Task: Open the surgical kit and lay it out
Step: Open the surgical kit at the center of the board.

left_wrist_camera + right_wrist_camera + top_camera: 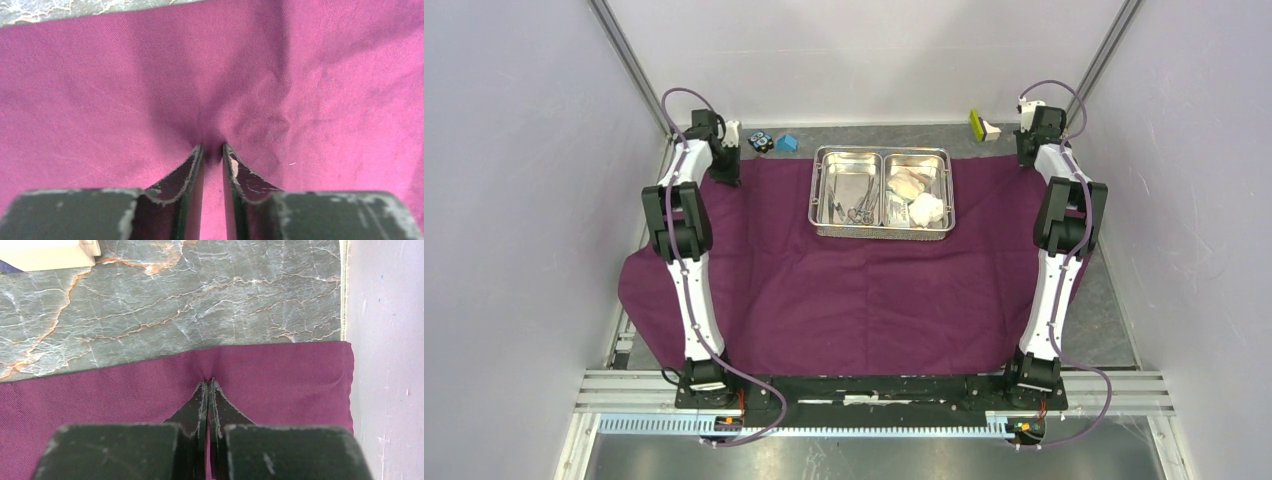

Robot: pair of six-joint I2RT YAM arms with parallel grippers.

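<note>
Grey marbled tabletop with orange veins shows beyond the tips of the right claw, closed in by pale walls. A large purple cloth wrap lies spread flat over most of it, reaching from both claws back toward the arm bases.

The left claw points down into the cloth's far left corner region. Its black jaws stand only a narrow slit apart, and the fabric puckers into that slit with creases fanning out from the tips, so it pinches a small fold of the wrap. Just beyond and to the right of this claw, off the cloth, sit a small black-and-blue toy-like object and a small blue block.

The right claw is pressed fully closed, jaw against jaw, its tips touching the cloth just inside the far edge near the right corner. Whether any fabric is caught between them cannot be told. Past it and to its left, on bare table, lies a cream-coloured block.

About midway between the two claws, a shiny two-compartment steel tray rests on the wrap. Slim metal forceps lie in the compartment toward the left claw, and white gauze wads fill the one toward the right claw
</note>
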